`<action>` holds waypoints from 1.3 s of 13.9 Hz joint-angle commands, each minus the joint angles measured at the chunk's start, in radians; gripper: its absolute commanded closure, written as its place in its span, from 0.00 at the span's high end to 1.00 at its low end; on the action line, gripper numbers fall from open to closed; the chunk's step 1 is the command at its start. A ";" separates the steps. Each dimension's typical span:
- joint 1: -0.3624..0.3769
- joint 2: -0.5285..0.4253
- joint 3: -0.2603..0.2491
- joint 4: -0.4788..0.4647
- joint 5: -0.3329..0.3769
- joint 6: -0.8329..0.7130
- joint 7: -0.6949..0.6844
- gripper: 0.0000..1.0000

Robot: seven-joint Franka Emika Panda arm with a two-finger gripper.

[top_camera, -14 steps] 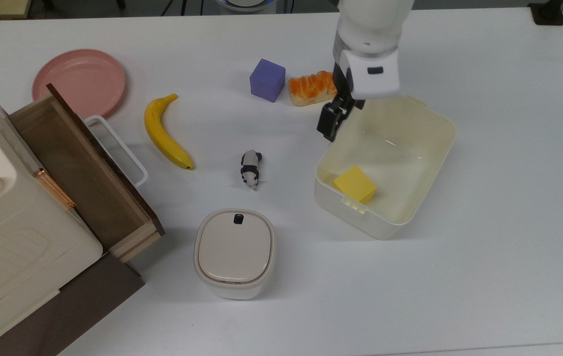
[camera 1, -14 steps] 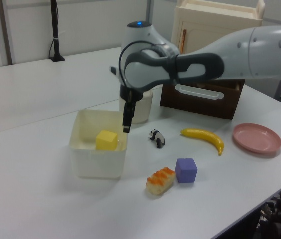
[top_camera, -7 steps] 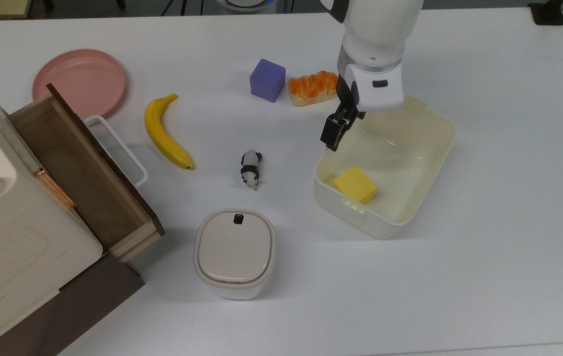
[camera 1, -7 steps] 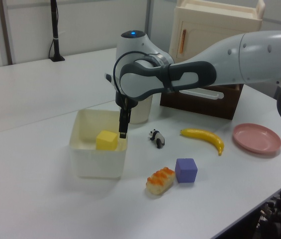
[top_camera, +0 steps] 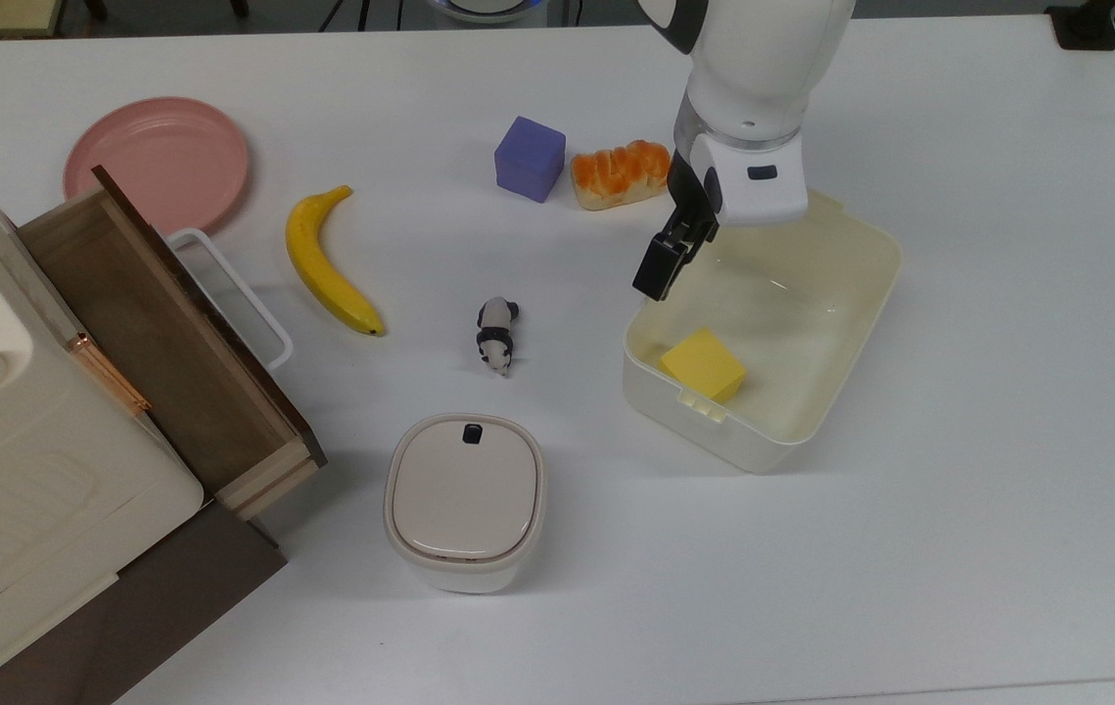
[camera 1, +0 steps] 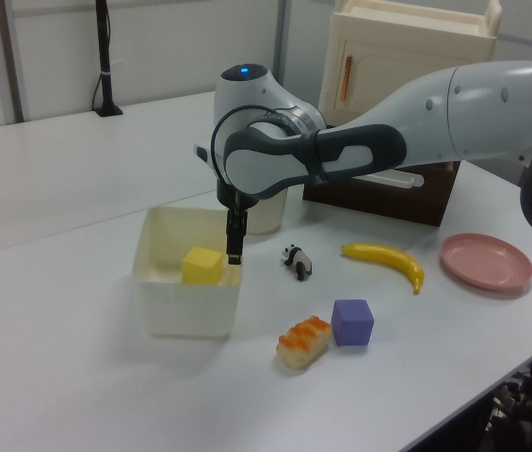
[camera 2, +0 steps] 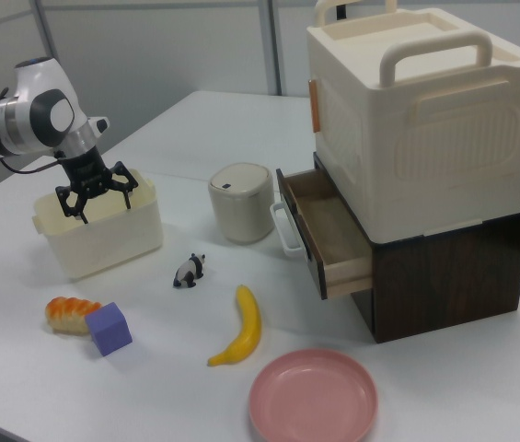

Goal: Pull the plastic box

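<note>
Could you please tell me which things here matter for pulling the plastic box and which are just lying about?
In play: plastic box, gripper, open over its rim.

Lying about: yellow block inside the box, banana, toy panda, purple cube, bread, pink plate, lidded container, cabinet.

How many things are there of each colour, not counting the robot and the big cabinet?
Yellow: 2, the banana and the block
Pink: 1, the plate
Purple: 1, the cube
Orange: 1, the bread
Black and white: 1, the panda
Cream white: 2, the box and the lidded container
Total: 8
</note>
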 commanded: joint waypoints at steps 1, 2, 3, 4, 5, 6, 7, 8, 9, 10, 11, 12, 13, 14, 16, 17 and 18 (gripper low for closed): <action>0.011 0.008 0.006 0.010 -0.012 0.005 -0.008 1.00; 0.013 0.006 0.008 0.010 -0.012 0.006 -0.008 1.00; 0.013 0.006 0.008 0.011 -0.012 0.006 -0.008 1.00; 0.014 0.004 0.009 0.011 -0.011 0.006 -0.008 1.00; 0.014 0.003 0.012 0.011 -0.012 0.006 -0.009 1.00; 0.013 -0.003 0.018 0.011 -0.012 0.005 -0.009 1.00; 0.013 -0.006 0.018 0.011 -0.014 0.006 -0.009 1.00; 0.013 -0.008 0.018 0.013 -0.015 0.006 -0.011 1.00; 0.014 -0.006 0.018 0.013 -0.017 0.006 -0.011 1.00; 0.014 -0.006 0.018 0.013 -0.017 0.006 -0.012 1.00; 0.014 -0.006 0.018 0.013 -0.017 0.006 -0.011 1.00; 0.014 -0.003 0.020 0.013 -0.019 0.006 -0.011 1.00; 0.014 0.006 0.026 0.011 -0.029 0.009 -0.011 1.00; 0.014 0.011 0.034 0.010 -0.047 0.006 -0.011 1.00; 0.014 0.024 0.035 0.008 -0.063 0.006 -0.011 1.00; 0.013 0.024 0.037 0.007 -0.068 0.009 -0.011 1.00; 0.013 0.023 0.037 0.004 -0.075 0.006 -0.014 1.00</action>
